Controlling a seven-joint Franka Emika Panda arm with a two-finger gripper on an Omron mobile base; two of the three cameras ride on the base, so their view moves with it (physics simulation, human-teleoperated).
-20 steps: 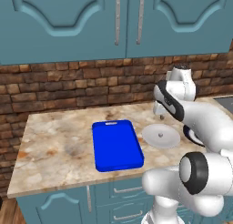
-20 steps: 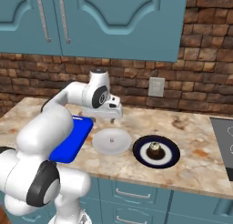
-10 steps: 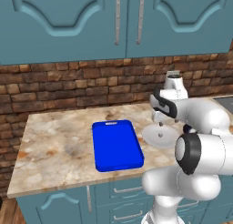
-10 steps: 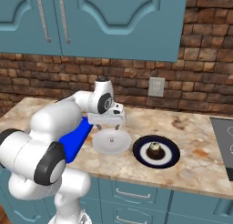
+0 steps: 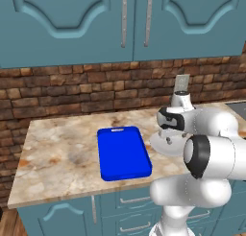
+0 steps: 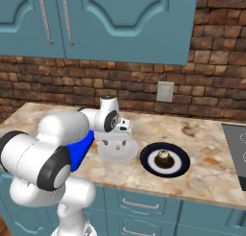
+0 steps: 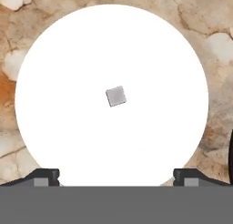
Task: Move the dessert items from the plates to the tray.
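On the worktop (image 5: pixel 57 148) the tray (image 5: pixel 123 152) lies lengthwise from the front edge towards the back wall, with one plate (image 6: pixel 117 151) just beside it and the second plate (image 6: pixel 165 159) just beyond that, towards the cooktop (image 6: pixel 235 151) end. A morsel (image 7: pixel 116 96) sits at the centre of the first plate, just beyond the gripper's fingers, towards the back wall. A cupcake (image 6: pixel 164 158) sits at the centre of the second.

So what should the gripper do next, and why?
Probably move towards the back wall, over the morsel, then drop down: the gripper hangs open above the white plate, fingertips spread wide but short of the morsel at its centre, not yet touching. Then close.
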